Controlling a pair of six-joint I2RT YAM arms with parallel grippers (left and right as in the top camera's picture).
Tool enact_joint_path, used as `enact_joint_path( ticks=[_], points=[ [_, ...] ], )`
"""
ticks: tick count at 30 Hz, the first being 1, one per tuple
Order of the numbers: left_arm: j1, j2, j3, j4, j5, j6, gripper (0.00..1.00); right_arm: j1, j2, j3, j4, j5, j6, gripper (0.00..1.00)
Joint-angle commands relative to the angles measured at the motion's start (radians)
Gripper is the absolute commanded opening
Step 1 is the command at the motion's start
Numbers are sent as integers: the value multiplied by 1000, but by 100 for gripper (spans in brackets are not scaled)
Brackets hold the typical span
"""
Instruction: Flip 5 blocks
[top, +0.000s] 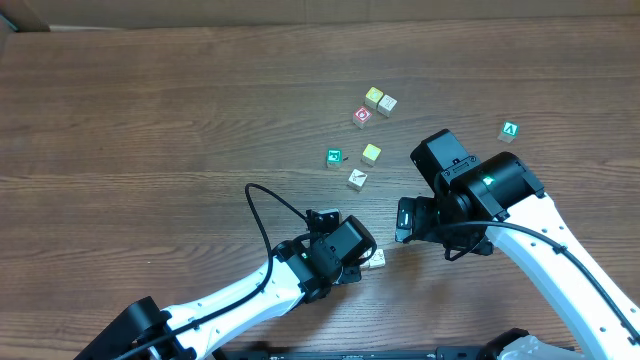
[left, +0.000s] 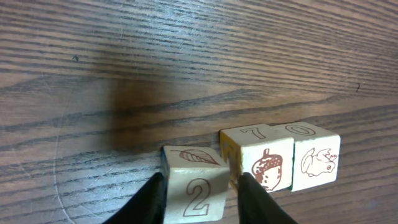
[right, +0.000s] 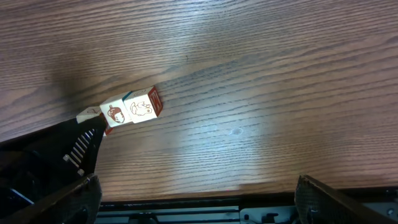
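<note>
Block marked 2 (left: 198, 193), a leaf drawn on its top face, sits clenched in my left claw (left: 200, 186). Both dark fingers (left: 149, 202) press against its sides, and it is turned slightly out of line with its neighbours. Just beside it on the right is the acorn block (left: 266, 167), and the animal block (left: 316, 160) touches that one, so the three make a short row on the counter (left: 186, 62).

My right claw (right: 198, 186) hangs near that row, spread wide and grasping nothing.

Farther back I see the white block (top: 357, 179), the teal-faced block (top: 334, 157) and a yellow-topped cube (top: 371, 153) close together. Beyond them are the red-marked block (top: 362, 117), the pale block (top: 387, 104) and a second yellow-topped cube (top: 374, 96). The green cube (top: 510, 131) with its white A lies well apart to the right.
</note>
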Motion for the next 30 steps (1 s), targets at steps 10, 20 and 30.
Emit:
enact_joint_path(
  ticks=[10,20,30],
  points=[
    [92,-151,12,-191,-84,59,14,-4,-21,24,3,-4,-3,100],
    [85,-68,5,-287,122,114,9,-4,-21,24,3,-5,-3,100],
    [88,134,5,-152,190,112,4,-4,-21,24,-7,-5,-4,100]
  ],
)
